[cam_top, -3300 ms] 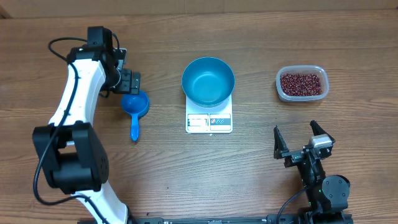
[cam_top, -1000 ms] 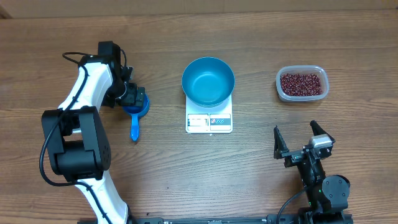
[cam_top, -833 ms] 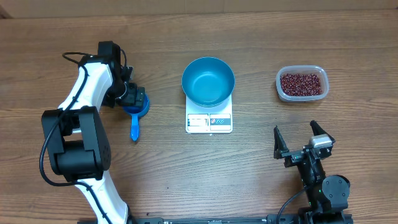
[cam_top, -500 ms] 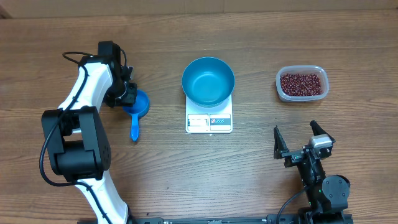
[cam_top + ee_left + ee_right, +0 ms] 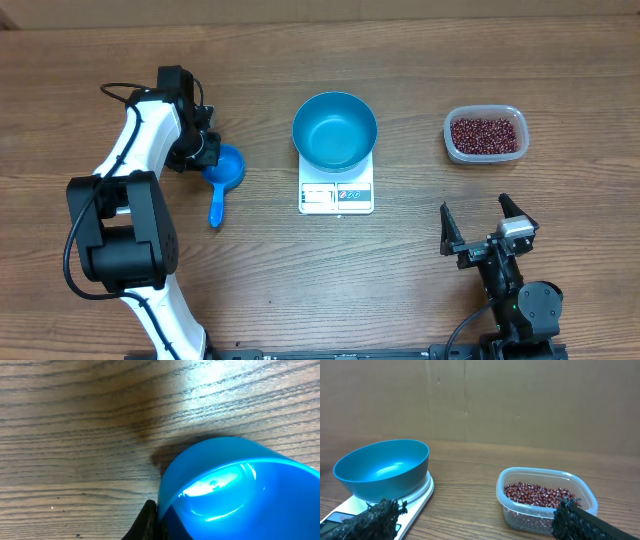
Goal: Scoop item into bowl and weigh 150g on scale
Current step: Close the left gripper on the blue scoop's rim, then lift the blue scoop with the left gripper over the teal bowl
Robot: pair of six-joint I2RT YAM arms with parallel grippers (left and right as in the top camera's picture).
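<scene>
The bright blue bowl (image 5: 335, 130) stands empty on the white scale (image 5: 335, 197) at the table's middle. Dark red-brown beans (image 5: 485, 134) fill a clear plastic tub (image 5: 450, 140) at the right. A small blue scoop (image 5: 224, 166) lies left of the scale, its handle pointing toward the front. My left gripper (image 5: 207, 152) is shut on the left rim of the scoop's cup (image 5: 240, 495), one finger (image 5: 148, 519) outside the wall. Near the front right edge my right gripper (image 5: 487, 235) stands open and empty, facing the bowl (image 5: 382, 467), the scale (image 5: 417, 497) and the tub of beans (image 5: 540, 494).
The left arm's white links (image 5: 125, 170) run from the front left up to the scoop. A brown cardboard wall (image 5: 520, 400) stands behind the table. Bare wood lies between the scale and the tub.
The left gripper has closed from wide open onto the scoop's rim, and the scoop cup has shifted slightly right. The right arm has not moved.
</scene>
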